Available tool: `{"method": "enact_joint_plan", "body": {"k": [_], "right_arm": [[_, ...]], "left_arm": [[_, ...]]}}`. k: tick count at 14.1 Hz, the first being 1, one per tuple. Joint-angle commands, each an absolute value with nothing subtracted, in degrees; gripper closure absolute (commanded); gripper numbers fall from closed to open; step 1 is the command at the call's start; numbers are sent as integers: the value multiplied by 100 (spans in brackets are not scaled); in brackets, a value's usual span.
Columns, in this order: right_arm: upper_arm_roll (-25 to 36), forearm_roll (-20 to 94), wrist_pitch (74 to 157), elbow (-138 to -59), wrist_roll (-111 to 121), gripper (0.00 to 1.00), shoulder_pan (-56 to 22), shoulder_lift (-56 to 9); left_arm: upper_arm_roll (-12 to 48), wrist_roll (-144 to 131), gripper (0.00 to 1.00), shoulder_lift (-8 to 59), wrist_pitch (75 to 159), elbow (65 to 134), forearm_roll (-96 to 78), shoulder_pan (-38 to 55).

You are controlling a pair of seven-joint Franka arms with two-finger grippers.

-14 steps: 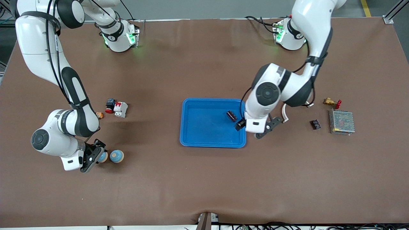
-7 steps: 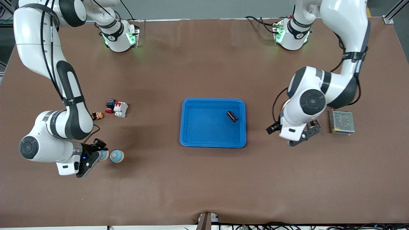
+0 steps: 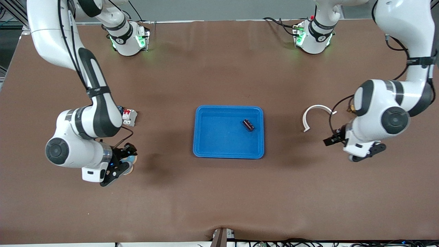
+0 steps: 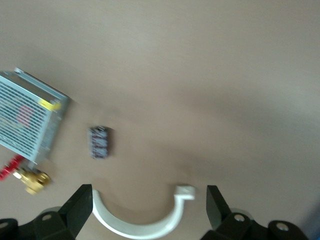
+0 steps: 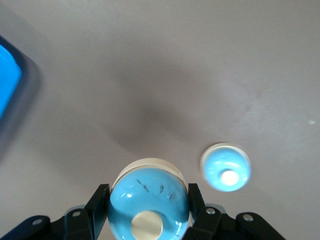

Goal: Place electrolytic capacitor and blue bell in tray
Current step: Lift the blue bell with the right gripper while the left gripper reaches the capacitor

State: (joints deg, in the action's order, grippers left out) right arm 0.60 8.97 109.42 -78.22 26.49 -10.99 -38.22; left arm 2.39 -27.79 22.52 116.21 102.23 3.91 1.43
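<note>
Glossy blue bell [image 5: 149, 200], matt brown table [image 3: 219, 192]

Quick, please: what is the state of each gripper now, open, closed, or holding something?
Left gripper: open, holding nothing, over the white curved piece.
Right gripper: closed on a blue bell, lifted above the table.

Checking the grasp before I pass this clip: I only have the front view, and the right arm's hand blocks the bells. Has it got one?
Observer: Yes. The right wrist view shows the right hand shut on a blue bell, with a finger on each side.
Operator: Where is the other one?
Observer: The second blue bell sits on the table, apart from the held one.
Operator: Is the left hand carrying anything?
Observer: No. The left wrist view shows the left hand open with nothing between its fingers. A white curved clip lies on the table below it.
</note>
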Motion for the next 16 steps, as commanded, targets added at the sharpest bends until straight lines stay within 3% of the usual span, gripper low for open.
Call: {"method": "enact_joint_plan", "body": {"k": [1, 5, 8, 16], "right_arm": [[88, 1002, 10723, -7893, 1577, 39, -1361, -3586], [97, 1002, 10766, -7919, 83, 39, -1950, -3490], [97, 993, 10959, -7936, -919, 39, -2363, -3489], [114, 940, 11698, -8077, -2934, 39, -3330, -3568]], "left_arm": [[308, -2401, 6, 2109, 12171, 10800, 483, -166], [290, -1961, 10, 2206, 12919, 11363, 492, -439], [290, -1942, 20, 2399, 13095, 11452, 510, -483], [299, -2100, 33, 2505, 13667, 11768, 431, -879]]}}
